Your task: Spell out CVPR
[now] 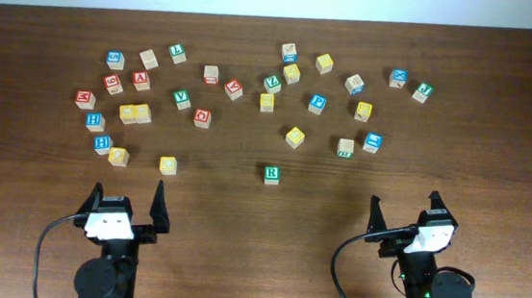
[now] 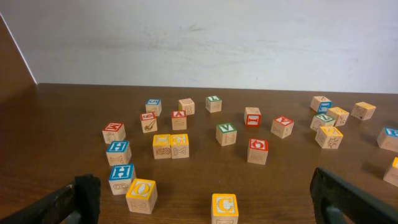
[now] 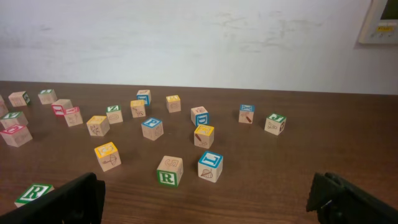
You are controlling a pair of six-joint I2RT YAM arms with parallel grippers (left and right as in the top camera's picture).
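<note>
Lettered wooden blocks lie scattered over the far half of the table. A yellow C block [image 1: 168, 165] sits just ahead of my left gripper [image 1: 128, 190] and shows low in the left wrist view [image 2: 224, 207]. A green V block [image 1: 182, 98] lies further back [image 2: 226, 133]. A green R block [image 1: 272, 174] lies mid-table and appears at the left edge of the right wrist view [image 3: 33, 193]. A blue block that may be P [image 1: 318, 102] lies behind it. Both grippers are open and empty near the front edge: the left gripper [image 2: 204, 180] and the right gripper [image 1: 404, 200] [image 3: 204, 186].
A yellow O block [image 2: 142, 195] and a blue H block [image 2: 122, 177] lie left of the C. A block with a green R side [image 3: 169, 171] and a blue L block [image 3: 210, 165] lie ahead of the right gripper. A white wall stands behind the table.
</note>
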